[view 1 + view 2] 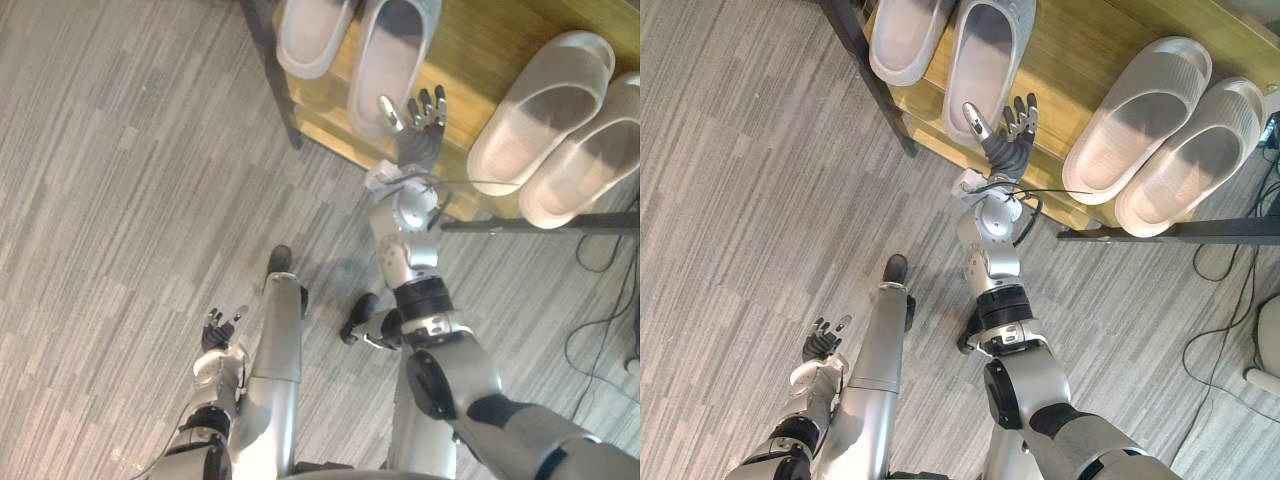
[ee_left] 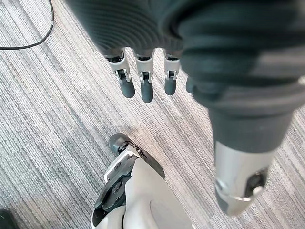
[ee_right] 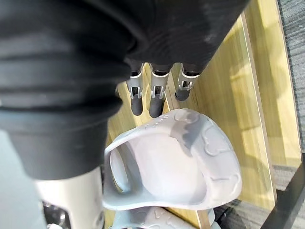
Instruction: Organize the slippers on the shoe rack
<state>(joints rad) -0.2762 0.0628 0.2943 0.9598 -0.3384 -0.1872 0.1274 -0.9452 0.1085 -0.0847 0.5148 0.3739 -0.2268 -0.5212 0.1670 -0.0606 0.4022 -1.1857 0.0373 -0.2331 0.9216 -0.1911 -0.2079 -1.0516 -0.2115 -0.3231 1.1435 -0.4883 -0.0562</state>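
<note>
Grey carpet (image 1: 120, 200), wooden rack (image 1: 470, 60) at far side. Grey slippers (image 1: 395, 50) sit on rack's left, pale slippers (image 1: 540, 105) on its right. Right hand (image 1: 422, 125) just beside a grey slipper's near end, fingers straight, empty. Left hand (image 1: 218, 330) low at near left, relaxed, empty.

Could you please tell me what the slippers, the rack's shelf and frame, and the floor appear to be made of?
Slippers: probably moulded foam or soft rubber with a matte finish; each looks like one piece with thick rounded edges and no seams.
Shelf: wood or wood laminate with a light sheen; yellowish grain lines show.
Frame: likely dark painted metal, judging by its thin straight bars.
Floor: seemingly grey carpet with a matte, streaked texture.
</note>
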